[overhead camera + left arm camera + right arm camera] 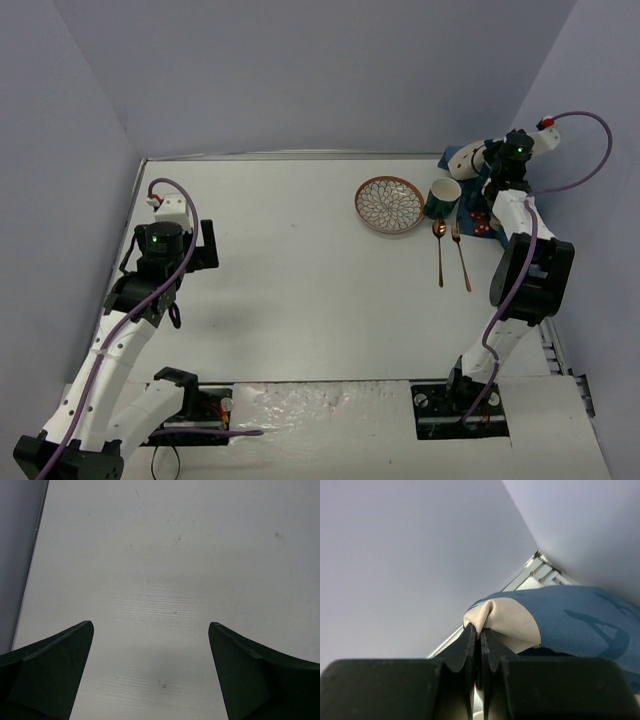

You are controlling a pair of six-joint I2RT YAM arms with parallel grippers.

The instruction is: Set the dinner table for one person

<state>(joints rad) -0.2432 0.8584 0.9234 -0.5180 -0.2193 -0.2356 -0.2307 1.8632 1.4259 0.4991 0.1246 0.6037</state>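
9 o'clock of large flat white dinner table [300,300]: left gripper [150,624], jaws wide apart, empty. 1 o'clock: round patterned plate [390,204], green mug [442,197]. 2 o'clock: right gripper [480,630] pinched on cream-backed fold of blue cloth placemat [580,625].

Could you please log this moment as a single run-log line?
right fingers: shut on placemat | left fingers: open above dinner table | plate, mug, spoon, fork: on table
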